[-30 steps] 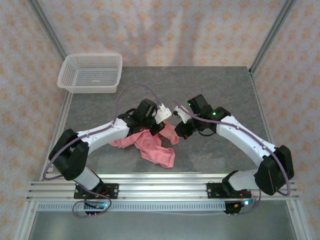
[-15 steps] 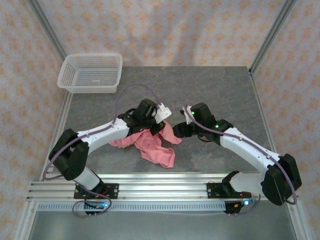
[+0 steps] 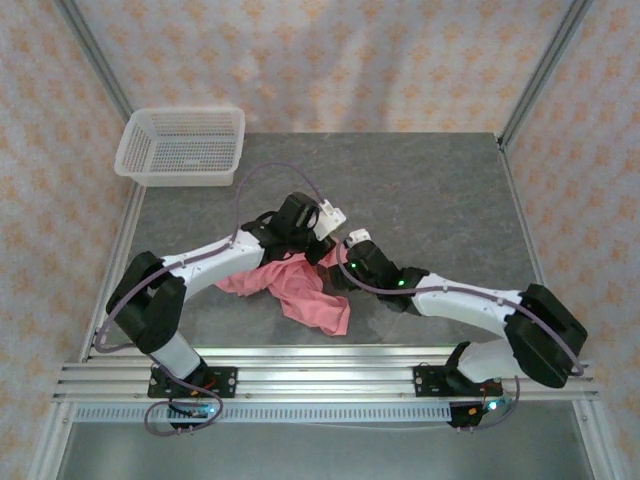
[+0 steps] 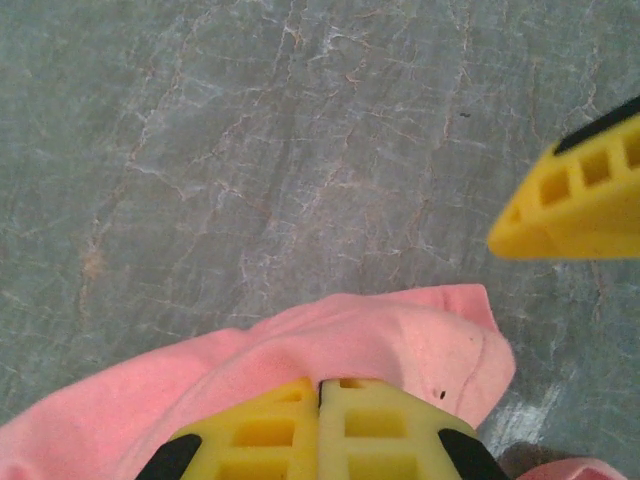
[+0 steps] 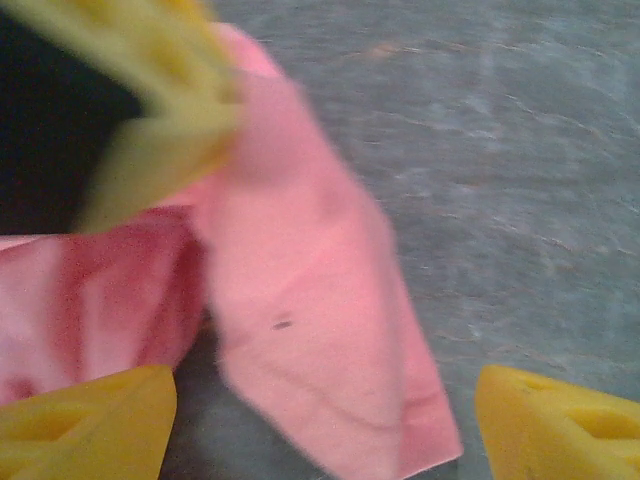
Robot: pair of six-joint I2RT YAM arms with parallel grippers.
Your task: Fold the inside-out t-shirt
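The pink t-shirt (image 3: 305, 295) lies crumpled on the grey counter (image 3: 440, 190), close to the near edge and a little left of the middle, with one part drawn up to the left tool (image 3: 318, 247). That tool's yellow fingers (image 4: 270, 430) are pressed together and clamped on a fold of the t-shirt; the left wrist view shows pink cloth spreading out from under their tips. Just to the right of it, the right tool (image 5: 320, 400) has its fingers (image 5: 90, 415) wide apart, one on each side of a hanging pink flap, gripping nothing. A white mesh basket (image 3: 182, 146) sits at the far left corner of the counter, well apart from the t-shirt, its mesh floor in plain view.
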